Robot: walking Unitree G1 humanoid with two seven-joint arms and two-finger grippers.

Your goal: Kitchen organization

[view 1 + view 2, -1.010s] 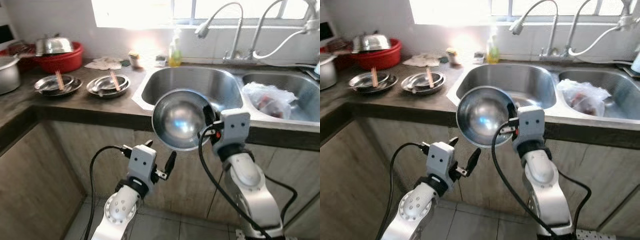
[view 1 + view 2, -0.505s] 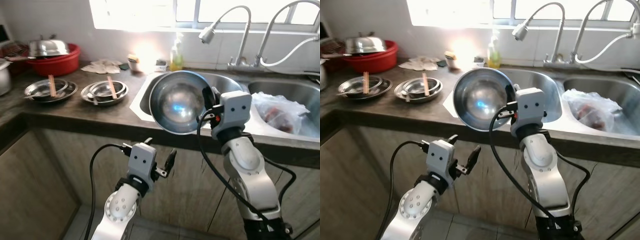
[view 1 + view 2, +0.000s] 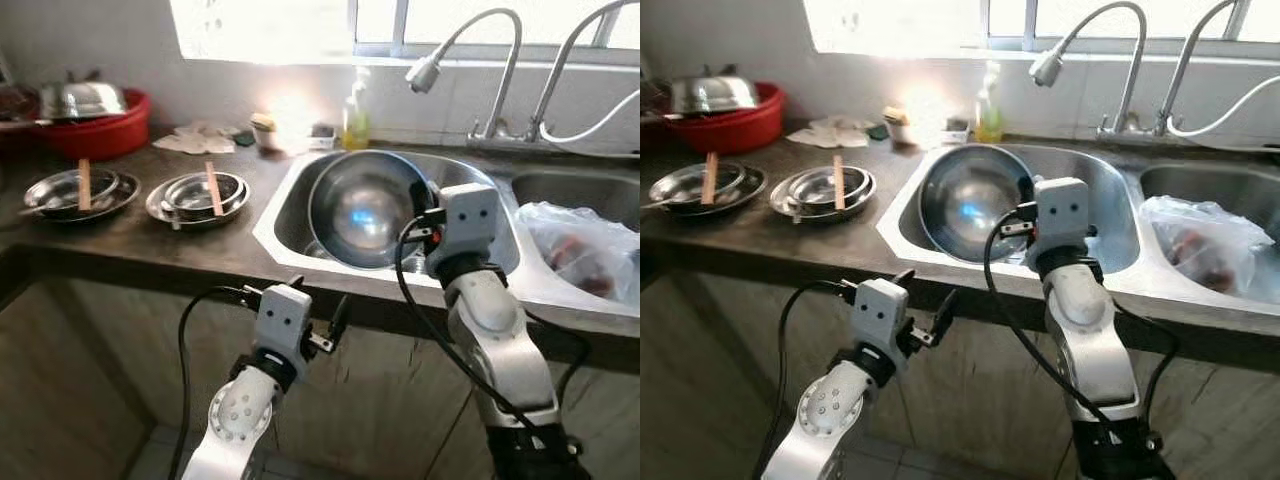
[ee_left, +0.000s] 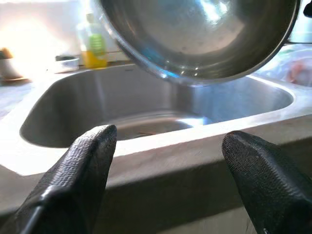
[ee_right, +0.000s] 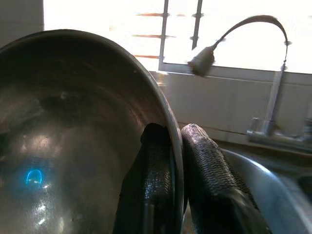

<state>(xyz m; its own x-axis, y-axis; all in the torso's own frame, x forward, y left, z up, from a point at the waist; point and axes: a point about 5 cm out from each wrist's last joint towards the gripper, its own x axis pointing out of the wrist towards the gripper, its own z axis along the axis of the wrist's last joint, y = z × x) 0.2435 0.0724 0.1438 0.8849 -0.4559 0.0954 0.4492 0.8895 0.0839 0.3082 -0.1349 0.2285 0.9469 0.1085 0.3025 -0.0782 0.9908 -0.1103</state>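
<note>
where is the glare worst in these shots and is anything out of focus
Left and right eye views: the window is blown out white, with a bright flare on the counter behind the sink. Right wrist view: the panes behind the faucet are overexposed; a blue glint sits inside the steel bowl. Left wrist view: the near fingertips look soft, the far corner is washed out.

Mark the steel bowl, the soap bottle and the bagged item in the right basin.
steel bowl (image 3: 365, 212), left eye view, inner bottom.
soap bottle (image 3: 355, 108), left eye view, body.
plastic bag (image 3: 580, 250), left eye view, middle.
</note>
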